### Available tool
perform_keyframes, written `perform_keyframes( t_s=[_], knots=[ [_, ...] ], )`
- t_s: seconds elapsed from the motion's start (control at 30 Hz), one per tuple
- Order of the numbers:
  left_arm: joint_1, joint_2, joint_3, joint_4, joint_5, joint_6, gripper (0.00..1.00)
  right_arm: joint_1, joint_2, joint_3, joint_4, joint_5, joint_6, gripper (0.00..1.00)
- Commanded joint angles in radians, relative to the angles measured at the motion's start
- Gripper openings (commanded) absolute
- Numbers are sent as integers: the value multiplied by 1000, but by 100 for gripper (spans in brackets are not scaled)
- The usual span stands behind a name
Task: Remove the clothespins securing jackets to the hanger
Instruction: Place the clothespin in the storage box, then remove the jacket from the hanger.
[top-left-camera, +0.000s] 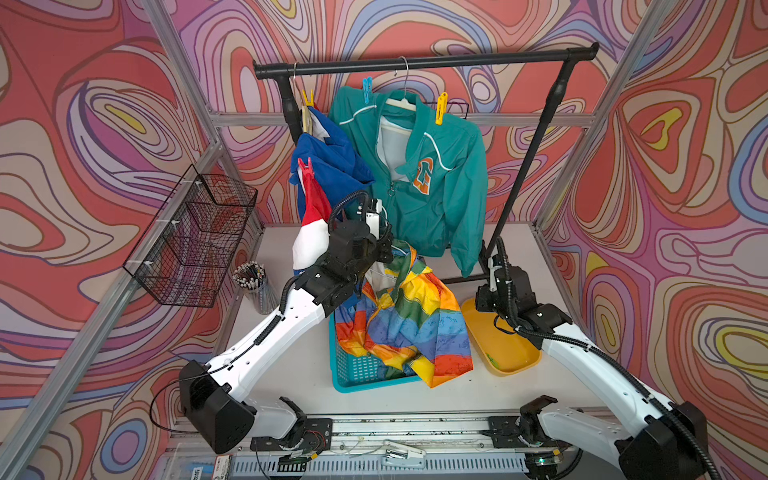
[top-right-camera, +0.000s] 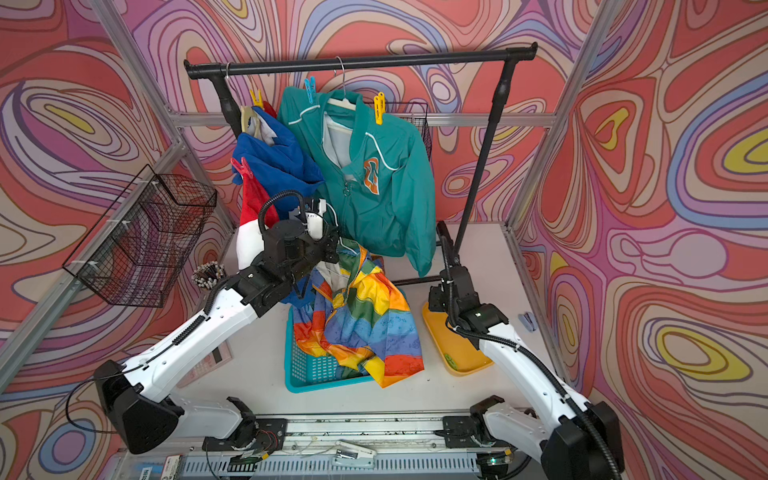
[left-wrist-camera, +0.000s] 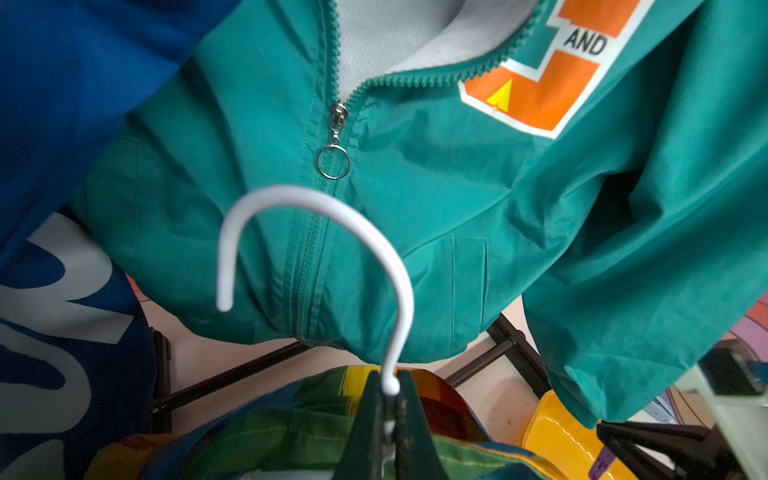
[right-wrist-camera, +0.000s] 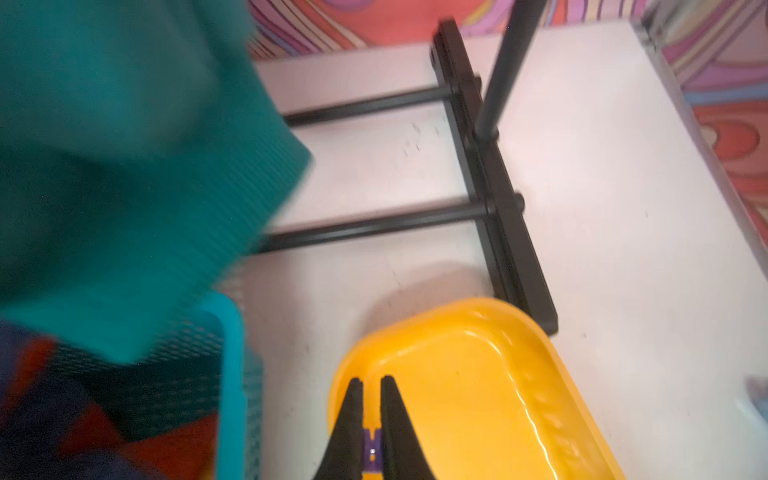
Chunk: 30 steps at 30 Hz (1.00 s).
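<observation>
Left gripper (left-wrist-camera: 390, 380): clamped tight on the stem of a white hook (left-wrist-camera: 291, 194); hanger body hidden under the jaws.
Rainbow jacket (top-left-camera: 407, 316): off the rail (top-left-camera: 415, 62), draped over the basket (top-left-camera: 357, 370) under that grip; no pin shows on it, and I cannot tell if it hangs from the hook.
Pins to pull: 4. Yellow pin (top-left-camera: 307, 98) and red pin (top-left-camera: 306, 166) on the blue jacket (top-left-camera: 332, 158); blue pin (top-left-camera: 367, 89) and 2nd yellow pin (top-left-camera: 441, 108) on the teal jacket (top-left-camera: 436, 208).
Green pin (top-left-camera: 493, 360): lying in the tray (right-wrist-camera: 498, 316).
Right gripper (right-wrist-camera: 371, 384): jaws all but together over the tray, nothing between the tips.
Step, by my reading: park the hanger, then go for the next pin.
Doing it well: lower the hook into the basket before letting go; send the right gripper up to the 2nd yellow pin, pinch its tail ends, draw it off along the cloth.
Risk: snagging the teal sleeve on the way up.
</observation>
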Motion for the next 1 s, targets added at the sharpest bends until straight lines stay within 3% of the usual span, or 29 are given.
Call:
perform_keyframes(
  t_s=[0.0, 0.13, 0.23, 0.3, 0.43, 0.63, 0.97],
  knots=[
    [-5, -33, -6, 27, -17, -3, 0, -19, 10, -35, 33, 18, 75, 7],
    [-5, -40, -16, 31, -22, -9, 0, -37, 34, -105, 73, 11, 123, 14],
    [-5, -43, -18, 32, -22, -10, 0, -43, 55, -119, 83, 6, 140, 41],
    [-5, -45, -17, 34, -20, -12, 0, -43, 56, -99, 77, -14, 120, 49],
    [-5, -50, -18, 27, -24, -14, 0, -43, -12, -38, 38, -38, 76, 54],
    [-5, -53, -17, 17, -45, -13, 0, -41, -214, 13, 69, -219, 9, 58],
    [-4, -29, 22, -38, -86, -6, 0, -7, -284, 90, 51, -519, -13, 58]
  ],
)
